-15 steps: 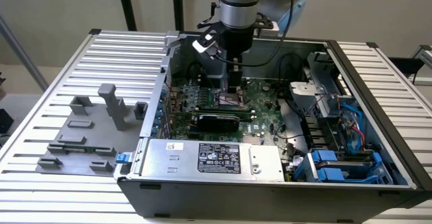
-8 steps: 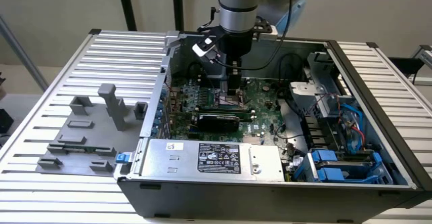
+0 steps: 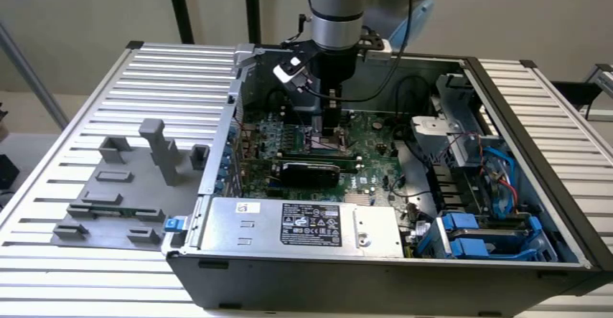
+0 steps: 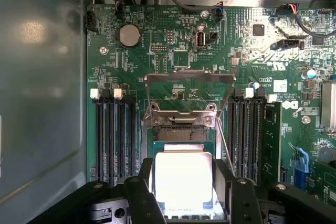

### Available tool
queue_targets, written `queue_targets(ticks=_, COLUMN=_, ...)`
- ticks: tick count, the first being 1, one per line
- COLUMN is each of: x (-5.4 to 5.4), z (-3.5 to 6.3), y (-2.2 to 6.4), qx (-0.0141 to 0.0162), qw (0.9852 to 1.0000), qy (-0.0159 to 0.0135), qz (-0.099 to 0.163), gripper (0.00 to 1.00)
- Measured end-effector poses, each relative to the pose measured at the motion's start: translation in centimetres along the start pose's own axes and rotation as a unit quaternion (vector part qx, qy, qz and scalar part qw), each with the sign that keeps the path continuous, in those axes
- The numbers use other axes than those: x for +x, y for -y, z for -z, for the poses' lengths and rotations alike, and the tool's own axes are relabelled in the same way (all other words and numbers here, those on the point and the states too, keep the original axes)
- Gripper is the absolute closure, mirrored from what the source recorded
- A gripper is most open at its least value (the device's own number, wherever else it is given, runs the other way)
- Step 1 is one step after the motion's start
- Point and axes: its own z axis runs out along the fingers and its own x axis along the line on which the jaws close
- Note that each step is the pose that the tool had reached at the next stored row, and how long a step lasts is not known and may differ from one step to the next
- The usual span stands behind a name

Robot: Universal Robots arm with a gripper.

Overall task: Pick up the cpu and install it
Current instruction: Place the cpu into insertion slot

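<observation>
Two fingers (image 4: pixel 223 178) of the claw (image 4: pixel 184 184) pinch the cpu (image 4: pixel 184 174) by opposite edges over the open socket (image 4: pixel 181 131).

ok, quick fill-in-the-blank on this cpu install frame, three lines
1. The claw grips the cpu by two opposite edges above the ___ motherboard.
2. The grey fixture blocks sit at the exterior view's ___ of the computer case.
3. The silver power supply carries a ___ label.
Missing words: green; left; black.
</observation>
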Motion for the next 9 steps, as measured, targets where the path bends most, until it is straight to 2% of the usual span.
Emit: queue_targets(ticks=9, x=0.1, z=-1.53, y=0.01, qx=0.0001, qw=1.0000, qy=0.0000, qz=0.000, gripper=0.45)
